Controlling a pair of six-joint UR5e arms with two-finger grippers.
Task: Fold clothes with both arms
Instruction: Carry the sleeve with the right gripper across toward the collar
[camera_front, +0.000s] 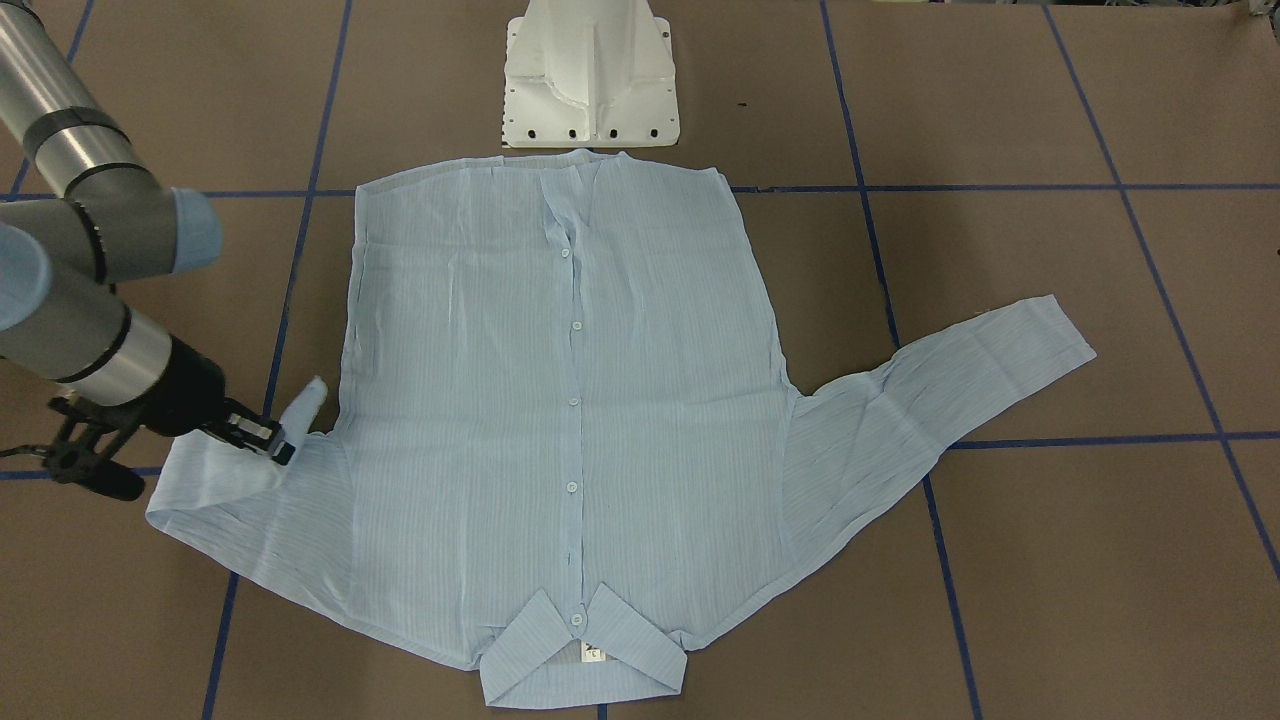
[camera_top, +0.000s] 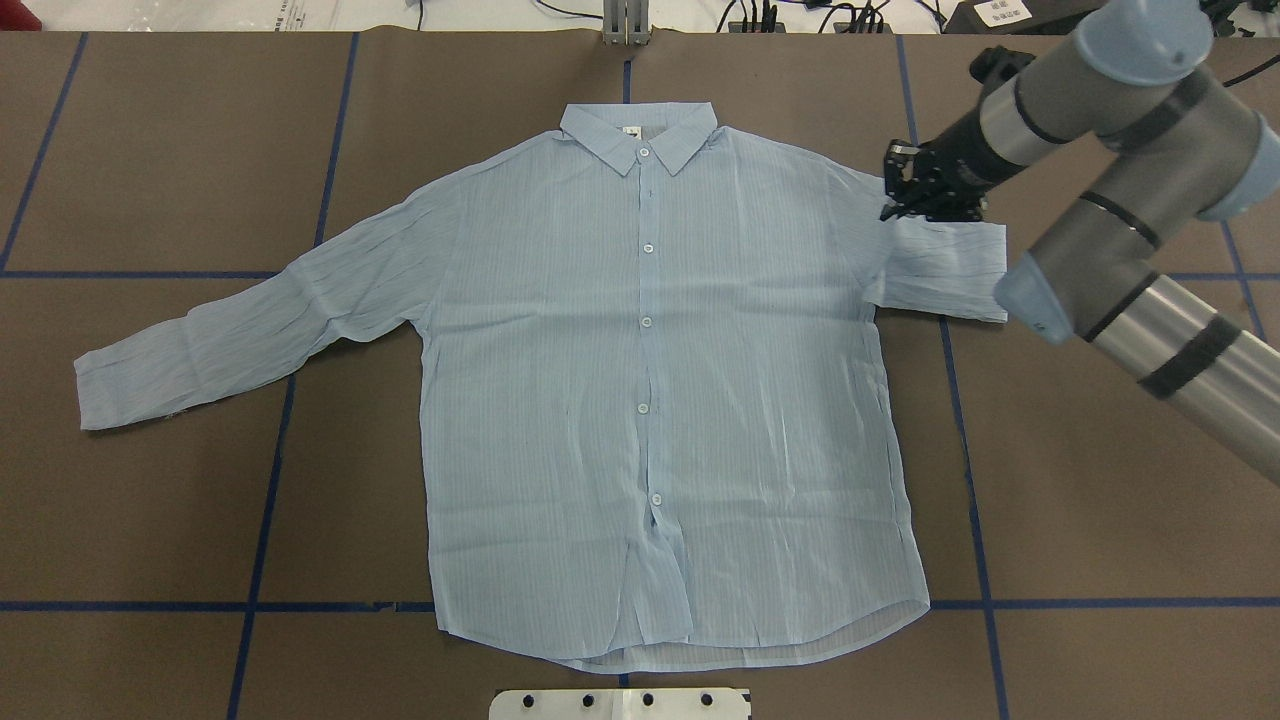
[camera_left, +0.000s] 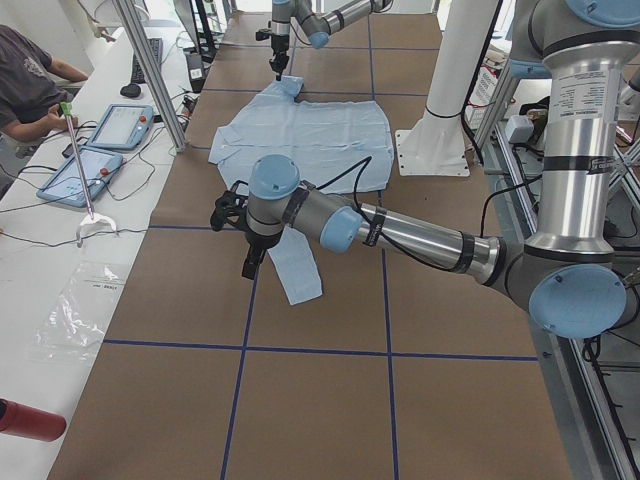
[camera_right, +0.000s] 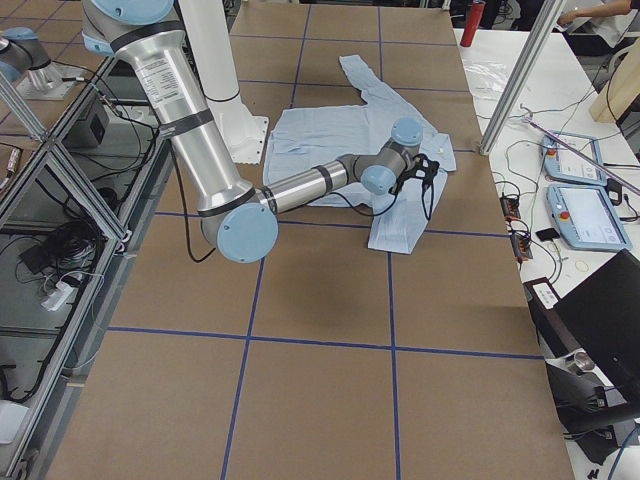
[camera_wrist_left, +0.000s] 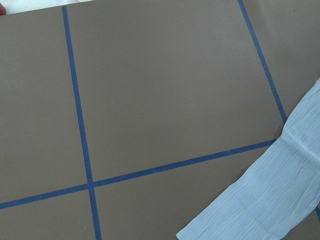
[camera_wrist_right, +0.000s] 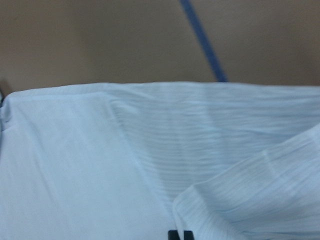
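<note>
Shirt (camera_top: 560, 400), one only, lies spread face-up and buttoned on the brown tabletop (camera_top: 1100, 500), its collar (camera_top: 640, 135) at the edge away from the robot and its hem by the single white pedestal (camera_front: 590, 75). Two sleeves: the far sleeve (camera_top: 230, 340), on the robot's left, runs out flat and straight; the near sleeve (camera_top: 940, 270), on its right, is doubled back on itself. The right tool (camera_front: 278, 443) is pinched on the cuff (camera_front: 308, 395), which pokes up beside the fingers. The left tool (camera_left: 250, 268) hangs over the end of the flat sleeve; I cannot tell whether it is open or closed. Five white buttons show down the front. The cloth looks thin, crinkly and a little sheer, so I judge it very light and limp. It will likely sag from any single pinch and drag or bunch if pulled along the tabletop. Sound places to take hold, in my view: cuffs, shoulder seams, collar points and hem corners, where the layers are doubled. Two arms are present, one working each side.
</note>
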